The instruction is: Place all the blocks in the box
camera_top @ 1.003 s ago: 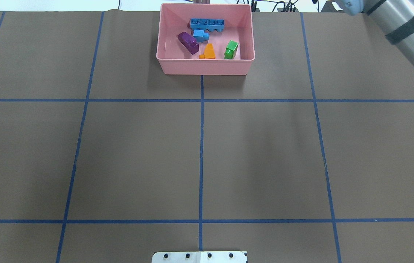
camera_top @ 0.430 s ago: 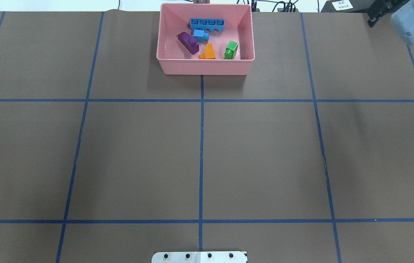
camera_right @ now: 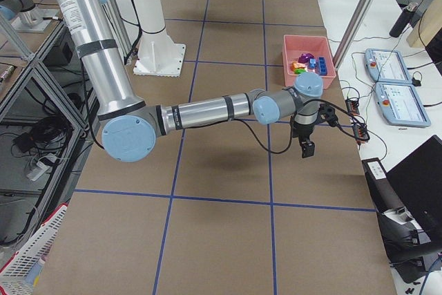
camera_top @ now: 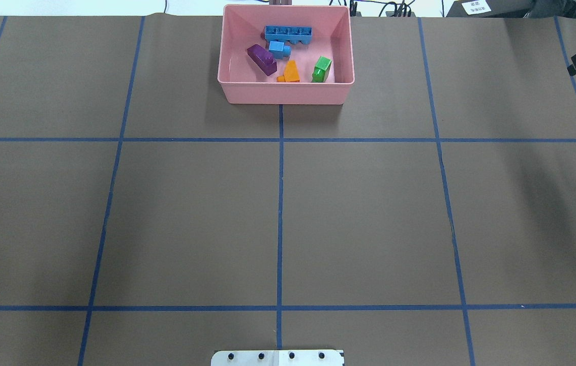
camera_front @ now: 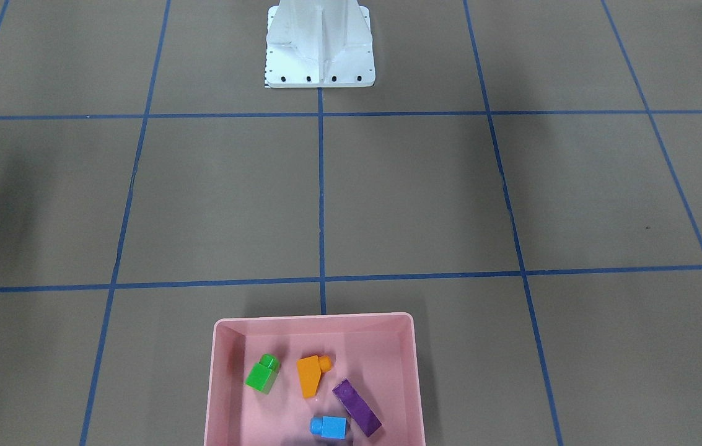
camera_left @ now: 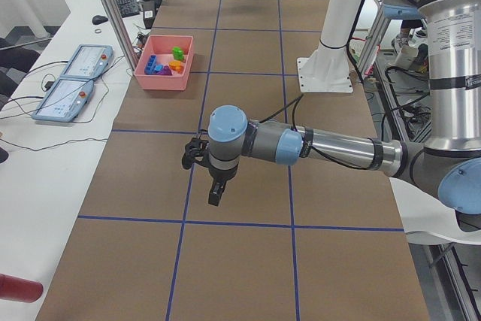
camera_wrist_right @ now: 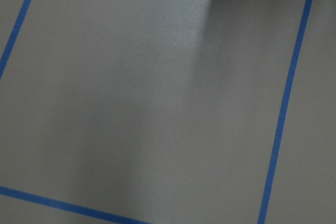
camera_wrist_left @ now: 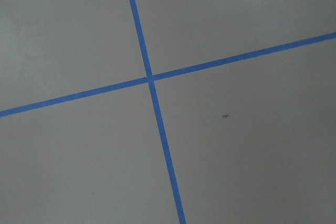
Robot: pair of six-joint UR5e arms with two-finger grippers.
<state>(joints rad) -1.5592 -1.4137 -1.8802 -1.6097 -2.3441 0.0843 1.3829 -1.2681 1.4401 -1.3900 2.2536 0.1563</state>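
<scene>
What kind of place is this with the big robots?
Most likely a robotics lab or test room: large robot arms over a table gridded with blue tape, plus control tablets on a side bench.

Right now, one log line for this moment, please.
blocks: five in box | left gripper: state unclear | right gripper: state unclear

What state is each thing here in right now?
Box: upright, open-topped.
Orange block: inside box.
Purple block: inside box.
Green block: inside box.
Blue cube: inside box.
Blue bar: inside box.
Left gripper: away from box, jaws unclear.
Right gripper: away from box, jaws unclear.
</scene>
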